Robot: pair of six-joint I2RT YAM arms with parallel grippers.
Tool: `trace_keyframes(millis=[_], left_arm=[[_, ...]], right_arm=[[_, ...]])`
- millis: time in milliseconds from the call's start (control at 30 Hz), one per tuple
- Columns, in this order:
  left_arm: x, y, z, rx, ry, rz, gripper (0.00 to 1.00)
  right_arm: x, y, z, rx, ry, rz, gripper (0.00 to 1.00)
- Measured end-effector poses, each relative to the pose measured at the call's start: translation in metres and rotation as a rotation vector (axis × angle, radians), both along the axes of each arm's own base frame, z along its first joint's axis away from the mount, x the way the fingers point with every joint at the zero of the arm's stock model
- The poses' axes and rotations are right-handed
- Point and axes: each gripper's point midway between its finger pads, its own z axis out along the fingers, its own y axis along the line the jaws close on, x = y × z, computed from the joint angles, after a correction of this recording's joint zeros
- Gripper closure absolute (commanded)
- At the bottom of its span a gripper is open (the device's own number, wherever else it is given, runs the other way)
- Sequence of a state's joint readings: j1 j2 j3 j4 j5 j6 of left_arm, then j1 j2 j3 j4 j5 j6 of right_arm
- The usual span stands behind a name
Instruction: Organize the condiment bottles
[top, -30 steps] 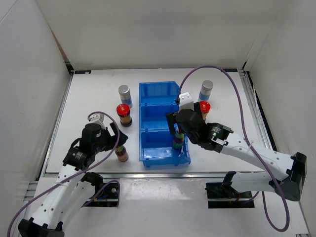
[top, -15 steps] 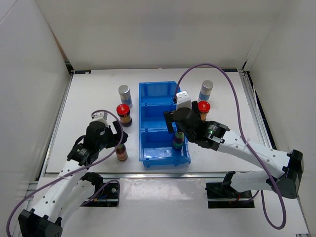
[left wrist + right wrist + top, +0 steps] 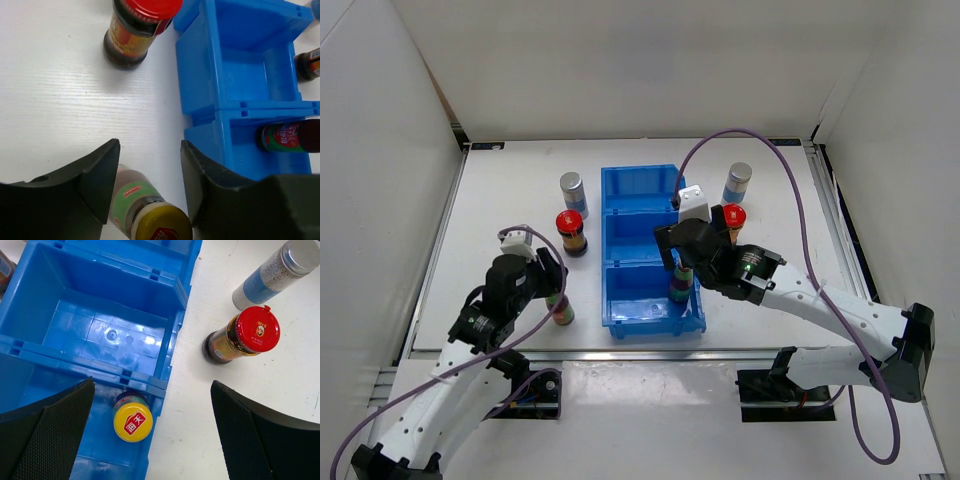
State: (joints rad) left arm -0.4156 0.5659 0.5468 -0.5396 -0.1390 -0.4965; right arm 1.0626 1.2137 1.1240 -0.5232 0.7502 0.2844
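A yellow-capped bottle [image 3: 145,210] leans on the table left of the blue bin [image 3: 640,175]. My left gripper [image 3: 150,150] straddles it: the left finger [image 3: 100,170] touches its green label and a narrow gap remains at the right finger. The other yellow-capped bottle [image 3: 132,422] stands in the bin's near compartment, with my right gripper [image 3: 152,390] open and empty above it. Red-capped bottles [image 3: 570,232] [image 3: 732,220] and silver-capped bottles [image 3: 572,193] [image 3: 737,183] stand on both sides of the bin.
The bin's middle compartment [image 3: 100,325] and far compartment hold nothing. White walls close in the table on three sides. The right arm's purple cable [image 3: 790,180] arcs over the back right.
The left jaws have narrowed around the yellow-capped bottle, which now leans and sits slightly further left. The right gripper still hovers above the bottle in the bin.
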Motion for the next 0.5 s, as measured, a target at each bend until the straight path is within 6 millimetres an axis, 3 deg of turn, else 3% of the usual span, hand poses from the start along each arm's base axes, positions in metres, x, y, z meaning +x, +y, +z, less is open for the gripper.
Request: trace_keyframes(millis=[167, 500], left_arm=[[0.0017, -0.0018, 0.0080, -0.002, -0.039, -0.018, 0.57], [-0.0002, 0.0000, 0.0119, 0.012, -0.066, -0.031, 0.76]], right_arm=[[0.0003, -0.0015, 0.0000, -0.005, -0.002, -0.006, 0.00], [-0.0004, -0.0034, -0.0015, -0.013, 0.002, -0.009, 0.00]])
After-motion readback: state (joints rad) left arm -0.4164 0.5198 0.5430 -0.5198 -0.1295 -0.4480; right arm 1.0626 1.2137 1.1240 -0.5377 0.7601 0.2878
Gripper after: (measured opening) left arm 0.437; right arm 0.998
